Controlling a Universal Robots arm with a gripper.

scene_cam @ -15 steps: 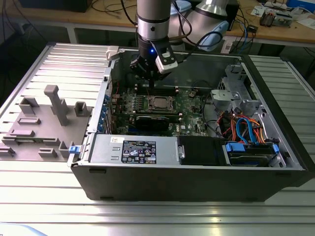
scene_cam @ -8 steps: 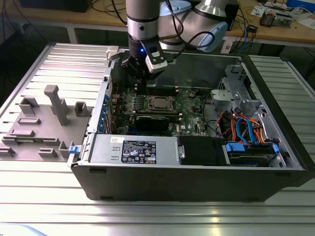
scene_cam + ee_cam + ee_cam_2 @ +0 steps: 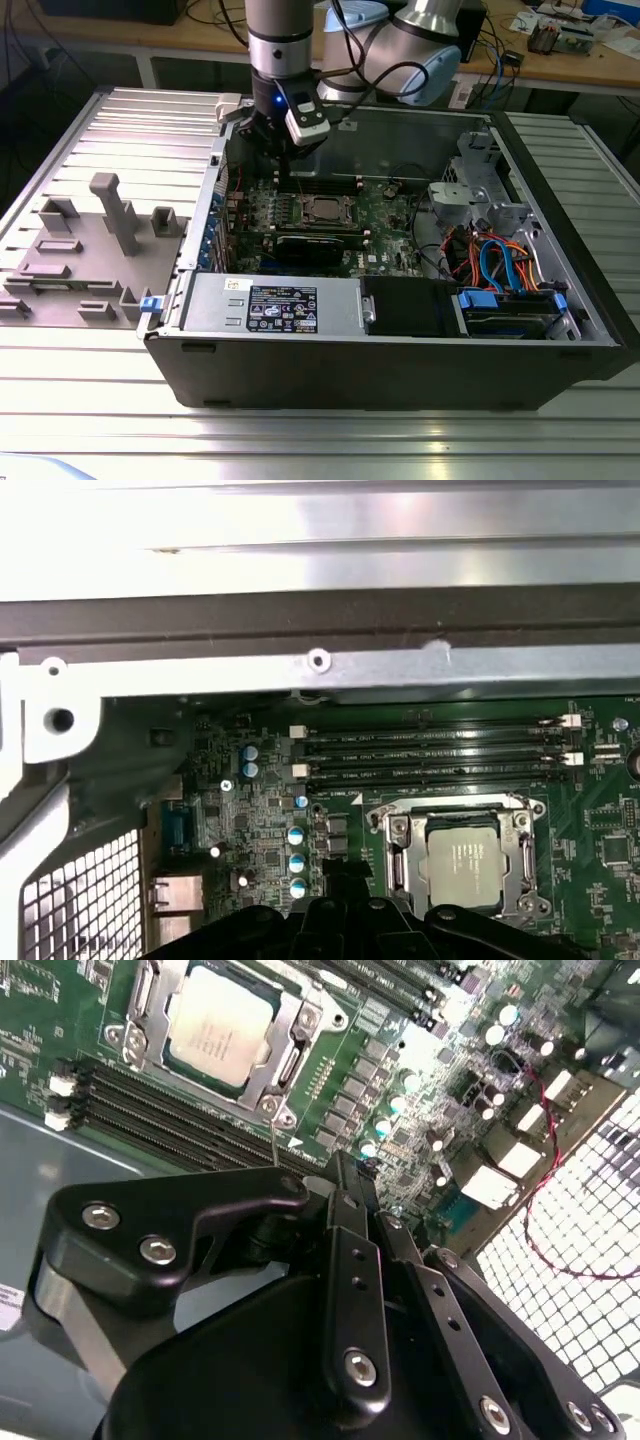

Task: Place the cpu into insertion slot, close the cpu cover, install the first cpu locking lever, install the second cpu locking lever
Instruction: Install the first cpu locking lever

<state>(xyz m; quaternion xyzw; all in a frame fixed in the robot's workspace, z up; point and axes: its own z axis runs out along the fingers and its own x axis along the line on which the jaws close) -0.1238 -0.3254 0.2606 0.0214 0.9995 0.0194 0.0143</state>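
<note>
The cpu lies flat in the insertion slot on the green board, its silver top showing. The cpu cover is down around it, framing the chip. The cpu also shows in the first wrist view and in the exterior view. A thin metal locking lever stands up from the socket's corner, ending close to my fingertips. My gripper hangs above the board beside the socket, toward the case's back wall, shut with nothing in it. In the exterior view my gripper is up and to the left of the socket.
Long black memory slots run between the socket and the case's metal back wall. A black card lies in front of the socket. A power supply and a cable bundle are inside the case. A grey fixture stands at the exterior view's left.
</note>
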